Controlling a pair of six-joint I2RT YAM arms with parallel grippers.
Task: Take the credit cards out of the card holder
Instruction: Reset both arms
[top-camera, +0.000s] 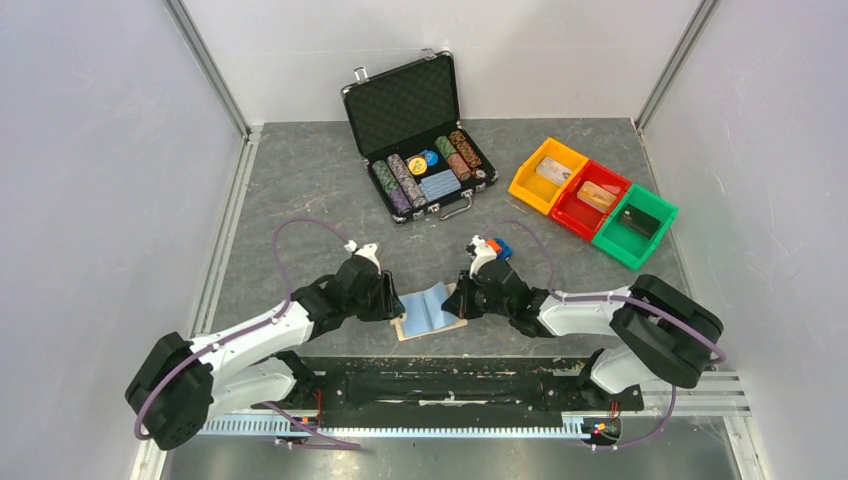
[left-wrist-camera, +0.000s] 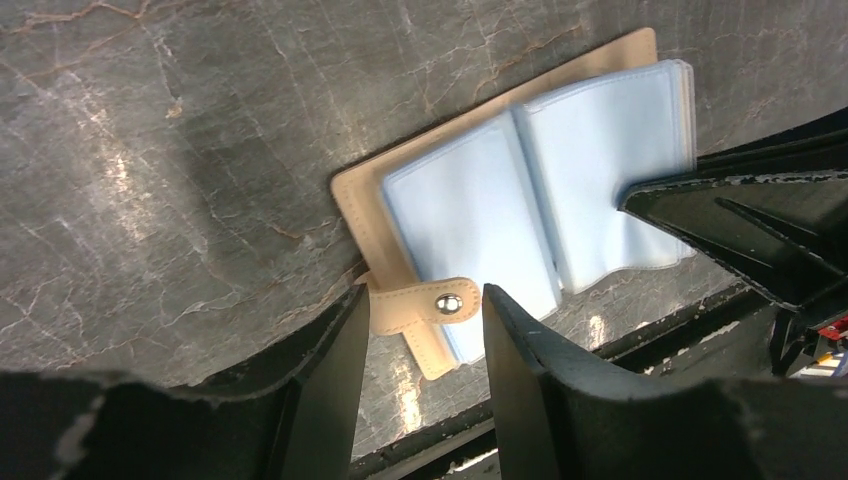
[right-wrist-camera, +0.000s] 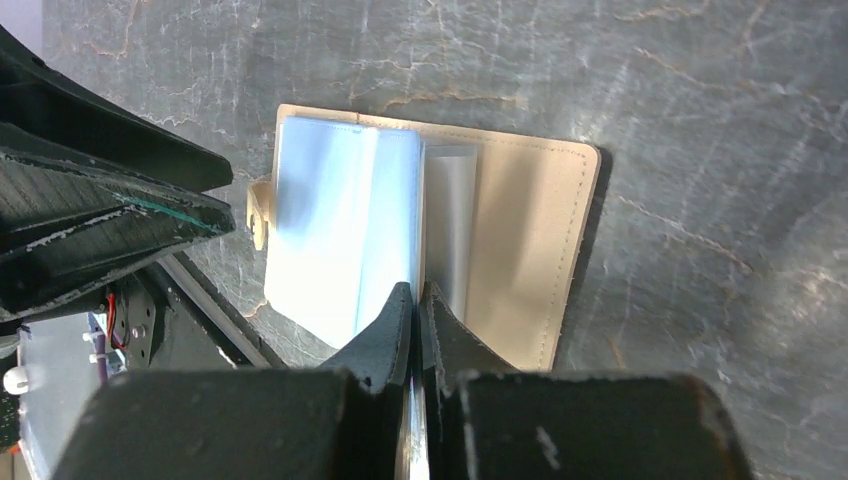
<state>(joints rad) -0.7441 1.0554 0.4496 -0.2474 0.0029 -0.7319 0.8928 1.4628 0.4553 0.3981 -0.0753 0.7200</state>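
The card holder (top-camera: 430, 310) lies open on the grey table between my two grippers, tan cover down and pale blue inner pages up. It also shows in the left wrist view (left-wrist-camera: 355, 200) and the right wrist view (right-wrist-camera: 520, 240). My left gripper (top-camera: 392, 298) (left-wrist-camera: 425, 295) is open, with its fingers either side of the snap tab (left-wrist-camera: 420, 305), not touching it. My right gripper (top-camera: 455, 298) (right-wrist-camera: 418, 290) is shut at the holder's right edge on a thin shiny sheet seen edge-on, which looks like one of the holder's clear plastic sleeves. The cards are hidden in the pages.
An open black chip case (top-camera: 415, 135) stands at the back. Yellow (top-camera: 547, 175), red (top-camera: 590, 197) and green (top-camera: 634, 225) bins sit at the right rear. A black rail (top-camera: 450, 385) runs along the near edge. White walls enclose the table.
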